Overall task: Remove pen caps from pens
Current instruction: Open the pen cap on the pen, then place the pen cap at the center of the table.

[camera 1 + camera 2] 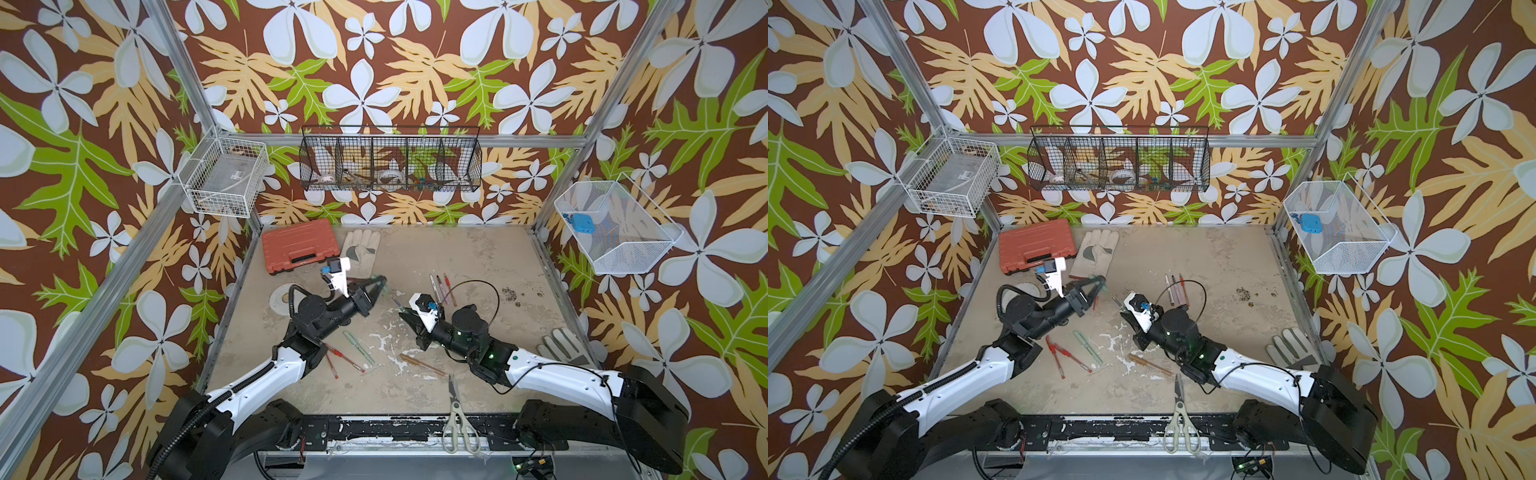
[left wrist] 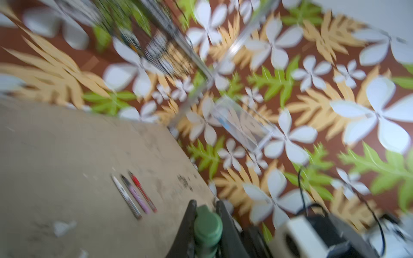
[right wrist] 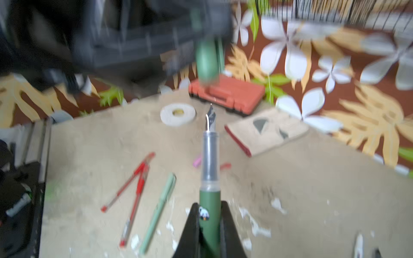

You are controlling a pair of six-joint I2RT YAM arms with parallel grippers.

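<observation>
Both arms look alike: blk round joints, white shell on the long link. The left arm (image 1: pixel 266 376) has ribbed blk conduit (image 1: pixel 185 426) along it. The right arm (image 1: pixel 552 370) has a thin blk cable (image 1: pixel 478 281) looping off the wrist, plus green lights (image 1: pixel 492 356) on the joints. White cam mount (image 1: pixel 340 277) w/ a blue bit at each wrist. The left gripper (image 1: pixel 380 283) and right gripper (image 1: pixel 402 313) have blk tapered fingers, prob. matte, but the wrist views are blurred.

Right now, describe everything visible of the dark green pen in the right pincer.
The dark green stick pen is uncapped: a matte green barrel with a small round sticker, a clear grip section and a bare, pointed dark nib. The right pincer is shut on its barrel, holding it off the beige tabletop.
</observation>
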